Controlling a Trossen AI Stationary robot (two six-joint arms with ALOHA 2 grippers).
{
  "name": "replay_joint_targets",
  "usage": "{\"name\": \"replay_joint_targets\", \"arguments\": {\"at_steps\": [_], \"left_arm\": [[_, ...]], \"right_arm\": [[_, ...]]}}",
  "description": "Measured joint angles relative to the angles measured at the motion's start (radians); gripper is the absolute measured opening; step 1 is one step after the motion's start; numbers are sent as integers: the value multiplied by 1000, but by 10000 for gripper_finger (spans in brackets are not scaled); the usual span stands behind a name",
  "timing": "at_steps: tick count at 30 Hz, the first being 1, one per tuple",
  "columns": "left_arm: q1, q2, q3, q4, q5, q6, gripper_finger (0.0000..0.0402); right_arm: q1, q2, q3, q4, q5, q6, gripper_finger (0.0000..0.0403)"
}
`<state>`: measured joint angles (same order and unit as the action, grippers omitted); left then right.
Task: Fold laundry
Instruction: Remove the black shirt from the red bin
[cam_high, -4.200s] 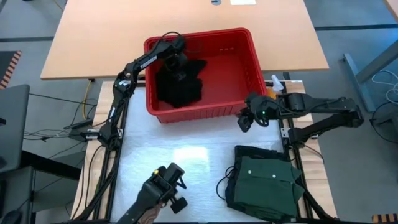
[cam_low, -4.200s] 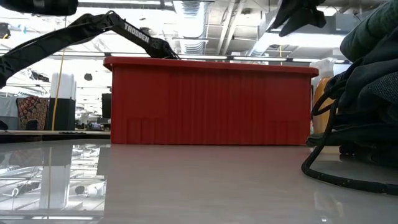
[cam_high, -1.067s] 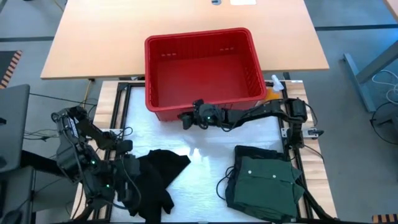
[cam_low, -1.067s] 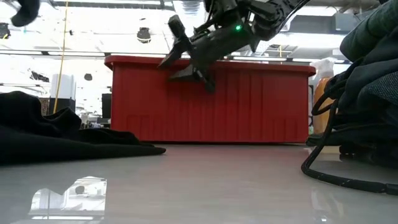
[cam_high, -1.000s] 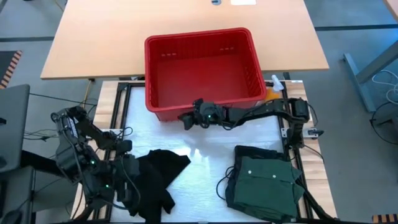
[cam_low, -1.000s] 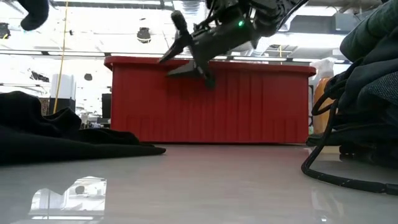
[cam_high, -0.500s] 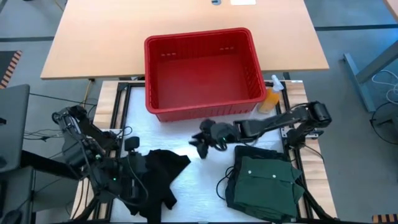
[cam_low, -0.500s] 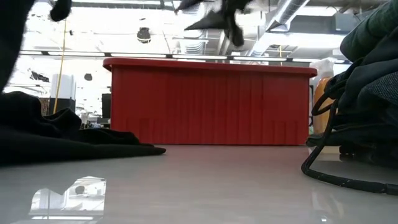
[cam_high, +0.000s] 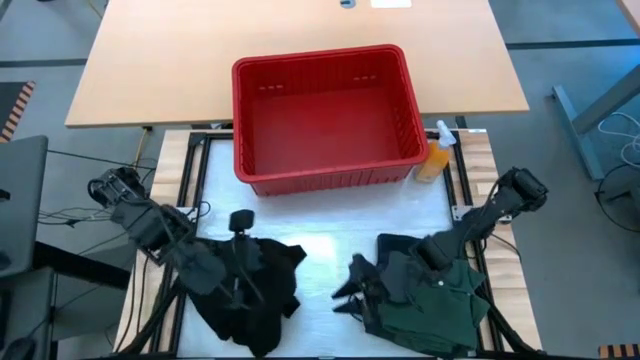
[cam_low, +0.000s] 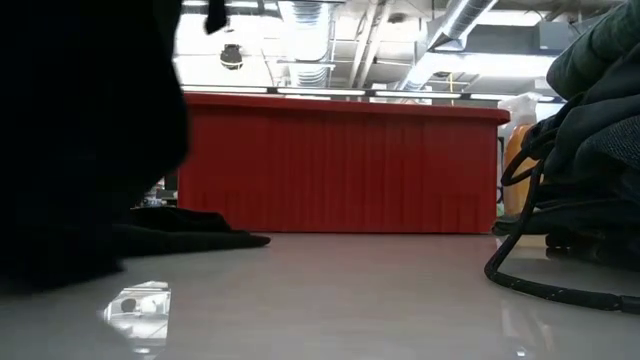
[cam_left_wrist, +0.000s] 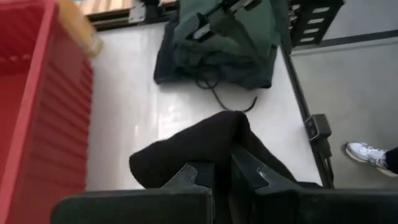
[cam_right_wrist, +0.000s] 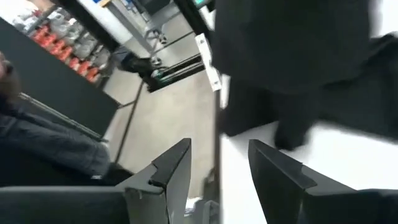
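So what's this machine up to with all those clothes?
It is sorting laundry for folding. The left hand is shut on a black garment and holds it over the white table, in front of the red basket, which looks empty. The right hand is open, empty, beside the folded green shirt.

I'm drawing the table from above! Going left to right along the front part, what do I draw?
Soft black garment held by the left gripper → open right gripper → folded dark green buttoned shirt.
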<state>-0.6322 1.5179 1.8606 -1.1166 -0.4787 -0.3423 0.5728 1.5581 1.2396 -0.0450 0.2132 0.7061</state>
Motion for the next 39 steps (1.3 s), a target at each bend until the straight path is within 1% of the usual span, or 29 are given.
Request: {"name": "replay_joint_targets", "arguments": {"at_steps": [3, 5, 9, 11, 12, 15, 18, 20, 22, 23, 25, 29, 32, 34, 36, 37, 39], "left_arm": [[30, 13, 0, 59, 52, 61, 0], [54, 21, 0, 85, 62, 80, 0], [83, 23, 0, 88, 41, 48, 0], [88, 22, -1, 113, -4, 12, 0], [86, 21, -19, 155, -33, -6, 0], [81, 3, -146, 322, -94, -52, 0], [84, -22, -291, 438, -61, -159, 0], [91, -46, -356, 549, -29, -192, 0], [95, -76, -390, 636, 2, -194, 0], [95, -88, -395, 650, 6, -193, 0], [93, -112, -398, 625, -2, -200, 0], [61, -177, -401, 566, -87, -231, 0], [33, -225, -400, 547, -156, -225, 0], [21, -242, -413, 541, -191, -215, 0], [15, -256, -433, 526, -213, -211, 0], [15, -264, -445, 524, -218, -210, 0], [17, -277, -466, 526, -220, -211, 0]], "right_arm": [[42, 0, 0, 28, 53, 41, 187], [72, 0, 0, 72, 107, 30, 187], [122, 0, -1, 155, 214, -36, 187], [137, 0, -1, 157, 291, -58, 187], [138, 0, -1, 151, 338, -60, 187], [136, 0, -1, 119, 451, -37, 187], [126, 0, -1, 62, 497, 60, 187], [127, 0, -1, 22, 538, 176, 187], [121, 0, -1, -38, 551, 290, 190], [117, 0, -1, -66, 547, 319, 193], [112, 1, -1, -130, 545, 364, 203], [94, 1, -1, -165, 546, 442, 233], [74, 1, -1, -161, 515, 469, 255], [64, 1, -1, -152, 499, 431, 263], [55, 1, -1, -145, 499, 352, 265], [53, 1, -1, -145, 508, 292, 265], [55, 1, -1, -146, 515, 119, 265]]}}
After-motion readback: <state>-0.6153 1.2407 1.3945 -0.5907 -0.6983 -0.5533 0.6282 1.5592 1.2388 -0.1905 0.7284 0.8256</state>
